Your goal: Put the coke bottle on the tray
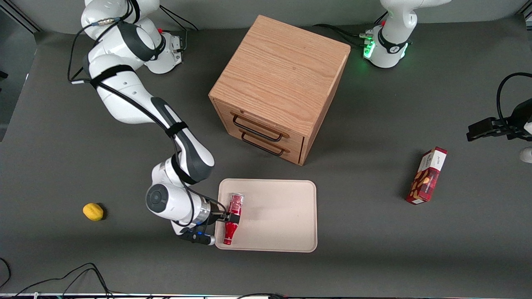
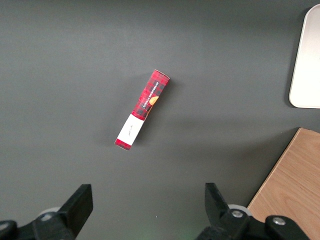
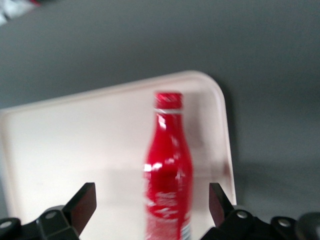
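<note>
The coke bottle (image 1: 233, 217), slim and red with a red cap, lies on the cream tray (image 1: 282, 216) along the tray's edge toward the working arm's end, cap pointing toward the front camera. My right gripper (image 1: 227, 216) is at that tray edge, open, with its fingers above the bottle's body. In the right wrist view the bottle (image 3: 168, 170) shows between the two dark fingers (image 3: 84, 204) with a gap on each side, over the tray (image 3: 75, 140) near a rounded corner. My gripper (image 3: 152, 207) holds nothing.
A wooden drawer cabinet (image 1: 278, 87) stands farther from the front camera than the tray. A red carton with nut pictures (image 1: 428, 176) lies toward the parked arm's end and shows in the left wrist view (image 2: 142, 110). A yellow lemon (image 1: 93, 211) lies toward the working arm's end.
</note>
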